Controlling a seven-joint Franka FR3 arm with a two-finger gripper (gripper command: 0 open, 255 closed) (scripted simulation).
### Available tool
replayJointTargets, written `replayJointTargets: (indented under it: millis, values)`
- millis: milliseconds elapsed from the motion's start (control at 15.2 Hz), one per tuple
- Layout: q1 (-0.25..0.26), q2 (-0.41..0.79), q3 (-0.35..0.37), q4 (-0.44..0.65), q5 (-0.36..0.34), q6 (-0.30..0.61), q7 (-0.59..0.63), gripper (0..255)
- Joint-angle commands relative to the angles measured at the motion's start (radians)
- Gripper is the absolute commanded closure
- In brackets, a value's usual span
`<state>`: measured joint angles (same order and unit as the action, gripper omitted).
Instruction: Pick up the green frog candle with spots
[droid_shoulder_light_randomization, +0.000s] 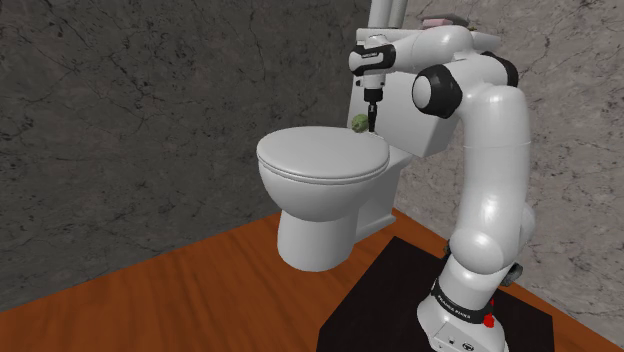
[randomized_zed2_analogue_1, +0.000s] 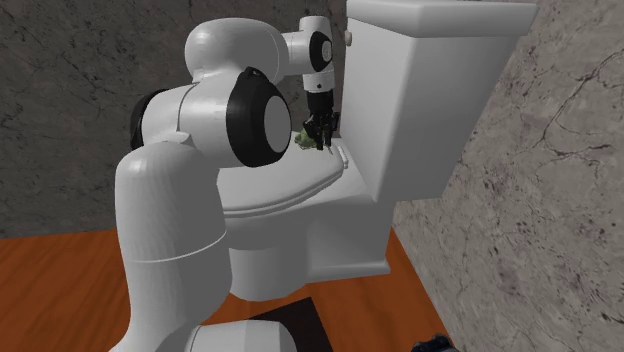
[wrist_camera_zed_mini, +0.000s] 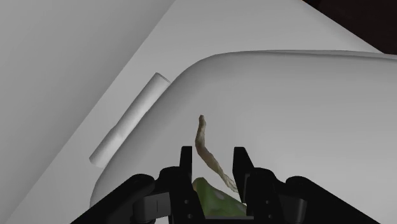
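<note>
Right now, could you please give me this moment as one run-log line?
stage: grasp | gripper: shut on frog | place: rear of lid, by tank | lift: cannot tell

No legible text, arm base lettering (droid_shoulder_light_randomization: 447, 292) illegible

The frog candle (wrist_camera_zed_mini: 213, 198), clasped between my fingers (wrist_camera_zed_mini: 185, 167), shows in the wrist view as one green patch and a pale strand. The rest is covered by the finger bases and cut by the frame edge. Its spots are too small to confirm in the shoulder view, where my gripper (droid_shoulder_light_randomization: 372, 122) covers part of it. In the second exterior view my elbow joint (randomized_zed2_analogue_1: 262, 120) hides much of the toilet lid (randomized_zed2_analogue_1: 310, 185) and my gripper part of the candle. There the tank (randomized_zed2_analogue_1: 420, 90) is cut at the top edge. The stand (droid_shoulder_light_randomization: 400, 290) is cut at the shoulder view's bottom edge.
</note>
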<state>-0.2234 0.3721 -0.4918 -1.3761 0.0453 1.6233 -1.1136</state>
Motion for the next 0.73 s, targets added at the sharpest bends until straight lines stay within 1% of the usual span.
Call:
replayJointTargets:
  millis: [0,462,660]
  values:
    - [0.000,0.000,0.000,-0.002,0.000,0.002,0.000,255]
    - [0.000,-0.001,0.000,-0.001,0.000,0.000,0.000,255]
    - [-0.006,0.005,-0.001,0.048,0.002,-0.043,-0.004,255]
